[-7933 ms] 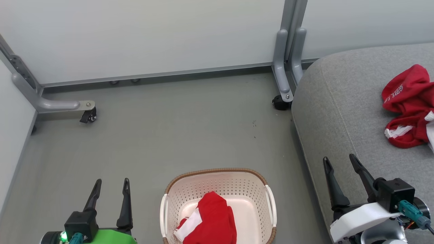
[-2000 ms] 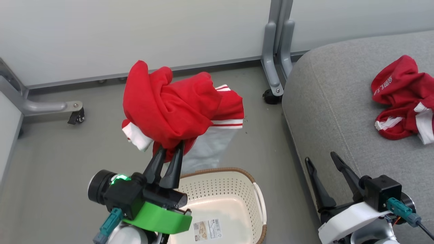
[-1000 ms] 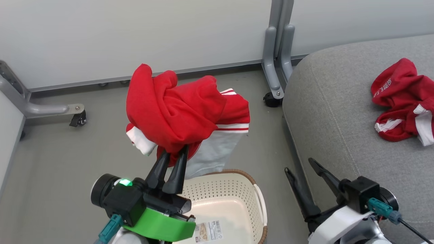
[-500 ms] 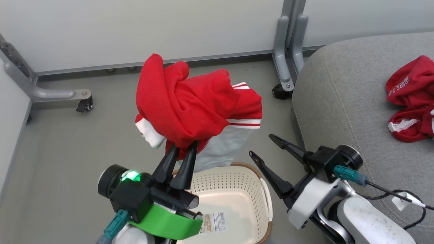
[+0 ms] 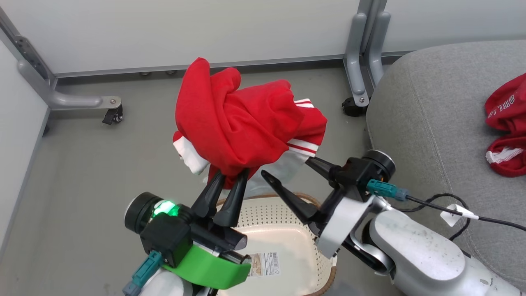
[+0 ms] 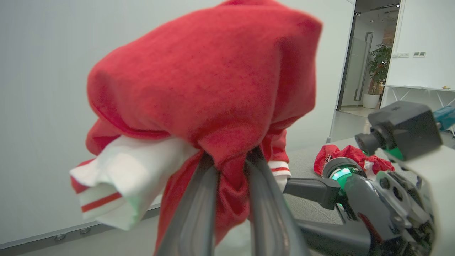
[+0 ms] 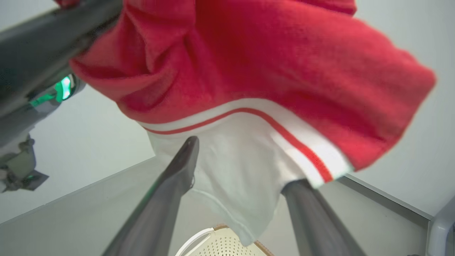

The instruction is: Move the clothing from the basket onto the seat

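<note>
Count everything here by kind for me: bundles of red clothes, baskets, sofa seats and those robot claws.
Red clothing bundles: 2 (held bundle, lying heap)
Baskets: 1 (basket)
Seats: 1 (grey seat)
Grippers: 2 (left gripper, right gripper)
Total: 6

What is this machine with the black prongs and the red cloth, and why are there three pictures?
It is a two-armed robot. One picture looks down from a camera on its head. The other two come from a camera on each wrist, looking along that hand's two dark fingers. The left hand pinches a red jersey, held up above a white laundry basket on the floor. The right hand is open at the jersey's hanging white part. Another red garment lies on the grey sofa seat.
</note>
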### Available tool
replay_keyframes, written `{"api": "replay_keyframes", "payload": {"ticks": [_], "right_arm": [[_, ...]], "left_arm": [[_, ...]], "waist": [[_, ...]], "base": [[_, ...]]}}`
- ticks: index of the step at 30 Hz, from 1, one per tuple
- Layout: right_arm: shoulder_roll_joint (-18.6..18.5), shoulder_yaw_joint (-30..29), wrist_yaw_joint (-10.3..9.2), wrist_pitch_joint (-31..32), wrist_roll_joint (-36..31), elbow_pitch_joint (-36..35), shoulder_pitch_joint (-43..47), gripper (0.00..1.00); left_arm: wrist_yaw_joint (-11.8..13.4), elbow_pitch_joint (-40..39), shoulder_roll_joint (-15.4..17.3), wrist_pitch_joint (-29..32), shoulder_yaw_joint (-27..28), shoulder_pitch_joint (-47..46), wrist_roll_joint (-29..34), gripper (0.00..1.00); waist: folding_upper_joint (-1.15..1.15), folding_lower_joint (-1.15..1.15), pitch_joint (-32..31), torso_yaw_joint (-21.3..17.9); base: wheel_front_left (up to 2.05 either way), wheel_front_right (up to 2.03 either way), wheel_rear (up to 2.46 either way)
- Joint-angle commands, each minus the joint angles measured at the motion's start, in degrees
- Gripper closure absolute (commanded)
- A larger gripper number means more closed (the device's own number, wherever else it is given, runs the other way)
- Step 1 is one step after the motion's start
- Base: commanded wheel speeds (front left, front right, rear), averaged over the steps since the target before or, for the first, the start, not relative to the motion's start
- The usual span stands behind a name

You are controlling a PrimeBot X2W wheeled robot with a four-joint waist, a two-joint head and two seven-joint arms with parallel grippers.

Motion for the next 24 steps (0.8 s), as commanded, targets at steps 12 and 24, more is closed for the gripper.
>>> {"api": "replay_keyframes", "payload": {"ticks": [12, 24], "right_arm": [[1.8, 6.9, 0.00, -4.5, 4.9, 3.2, -5.1, 1.00], [1.5, 8.2, 0.00, -5.3, 6.3, 4.0, -6.4, 1.00]], "left_arm": [[0.4, 0.4, 0.3, -0.4, -0.1, -0.6, -0.5, 1.00], [0.8, 0.6, 0.6, -0.7, -0.1, -0.3, -0.8, 1.00]], "waist": [[0.00, 0.00, -0.2, 0.0], [0.00, 0.00, -0.2, -0.3]], "base": [[0.00, 0.00, 0.00], [0.00, 0.00, 0.00]]}}
